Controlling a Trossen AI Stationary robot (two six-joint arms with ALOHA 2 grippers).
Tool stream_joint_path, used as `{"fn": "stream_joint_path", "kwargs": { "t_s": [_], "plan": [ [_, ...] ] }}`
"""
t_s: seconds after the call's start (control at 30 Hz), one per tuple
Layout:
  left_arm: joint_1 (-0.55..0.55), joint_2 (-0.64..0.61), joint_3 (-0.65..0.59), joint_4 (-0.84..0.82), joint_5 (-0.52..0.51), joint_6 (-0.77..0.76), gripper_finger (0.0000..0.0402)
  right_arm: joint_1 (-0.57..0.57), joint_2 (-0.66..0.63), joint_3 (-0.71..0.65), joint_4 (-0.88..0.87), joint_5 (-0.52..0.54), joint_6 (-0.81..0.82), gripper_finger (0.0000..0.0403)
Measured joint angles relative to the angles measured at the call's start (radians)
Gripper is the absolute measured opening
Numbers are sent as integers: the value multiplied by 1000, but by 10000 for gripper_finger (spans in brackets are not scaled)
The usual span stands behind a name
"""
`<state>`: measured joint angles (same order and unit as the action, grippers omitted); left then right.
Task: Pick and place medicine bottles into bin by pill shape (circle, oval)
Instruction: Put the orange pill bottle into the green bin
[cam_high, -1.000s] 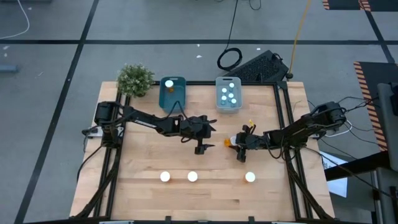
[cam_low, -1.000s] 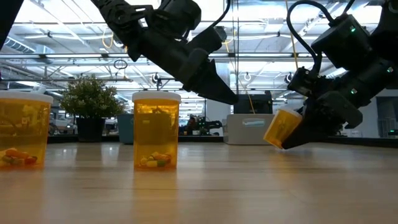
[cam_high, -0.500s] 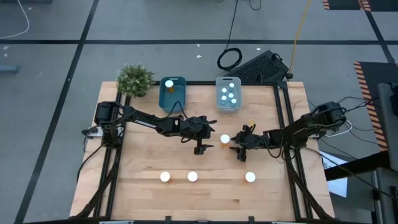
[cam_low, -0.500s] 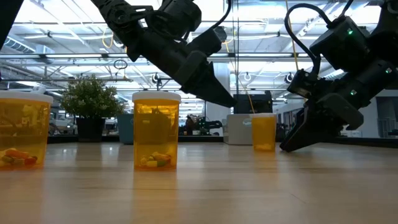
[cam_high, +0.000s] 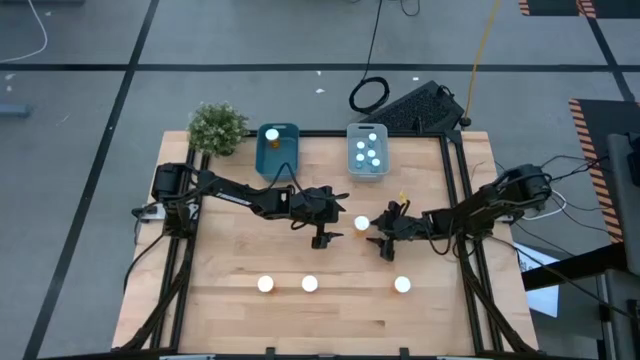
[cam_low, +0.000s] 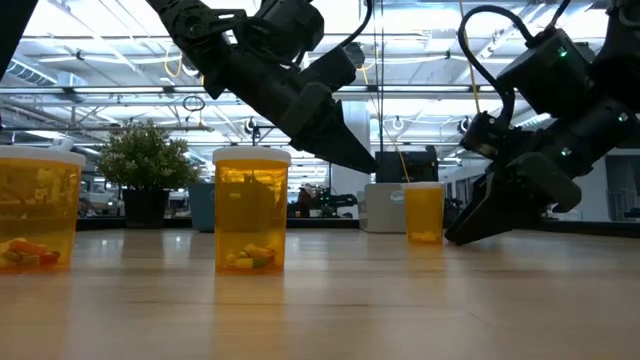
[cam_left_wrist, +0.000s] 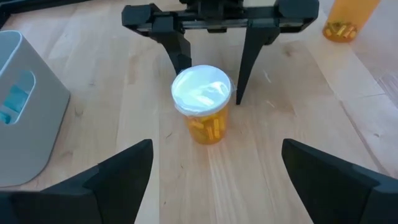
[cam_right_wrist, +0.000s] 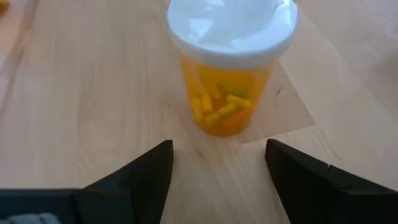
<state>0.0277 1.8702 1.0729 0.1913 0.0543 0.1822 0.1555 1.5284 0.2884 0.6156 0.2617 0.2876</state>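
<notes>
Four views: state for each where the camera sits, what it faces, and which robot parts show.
High: overhead, looking down; both arms, bottle between them.
Low: table height, facing the room; both arms above bottles.
Left wrist: on the left arm, facing the bottle and right gripper; own fingers below.
Right wrist: facing the bottle; own fingers below.
Shared: both wrists see that upright bottle.

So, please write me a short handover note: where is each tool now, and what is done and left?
Right tool: open, low, beside an upright amber bottle mid-table, not holding it.
Left tool: open, empty, on the bottle's other side.
Done: one amber bottle in the teal bin; several white-capped bottles in the grey bin.
Left: the centre bottle and three bottles along the front edge.
</notes>
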Motion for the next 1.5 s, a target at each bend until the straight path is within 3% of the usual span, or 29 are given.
{"fn": "stream_joint_path", "kwargs": {
  "t_s": [0.47, 0.73, 0.9, 1.2, 1.37, 1.5],
  "plan": [
    [0, 0, 0, -6, 0, 15, 360, -56, 300, 1, 393, -48, -87, 241],
    [0, -1, 0, -10, -2, 18, 360, -72, 322, 1, 440, -80, -107, 178],
    [-3, -45, 0, -26, -10, -11, 360, -72, 324, 1, 472, -84, -105, 172],
    [7, -119, 171, -374, -32, 22, 360, -72, 318, 112, 368, -97, -145, 186],
    [5, -102, 219, -461, -13, 85, 360, -76, 309, 239, 163, -124, -162, 184],
    [1, -102, 217, -504, -3, 94, 361, -76, 311, 276, 127, -123, -165, 186]
  ]
}}
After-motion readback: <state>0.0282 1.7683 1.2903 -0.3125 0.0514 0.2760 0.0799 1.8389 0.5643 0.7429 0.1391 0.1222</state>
